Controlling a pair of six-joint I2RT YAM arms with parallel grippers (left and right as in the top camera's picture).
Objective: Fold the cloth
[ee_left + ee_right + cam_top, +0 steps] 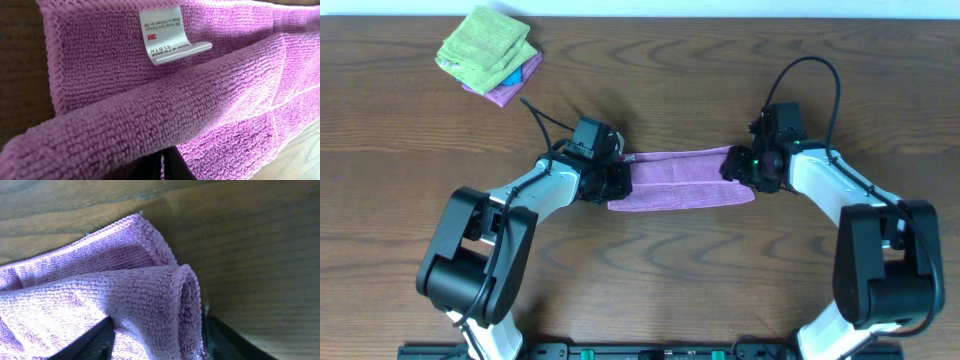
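Overhead: left claw clamps purple cloth, right claw still closing on it, folded stack far off.

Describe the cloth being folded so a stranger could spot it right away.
On the wooden table, look at the middle. The purple cloth lies there as a long strip, from left pincer to right pincer. Unlike the stacked cloths at the far left corner, it lies alone and carries a white tag.
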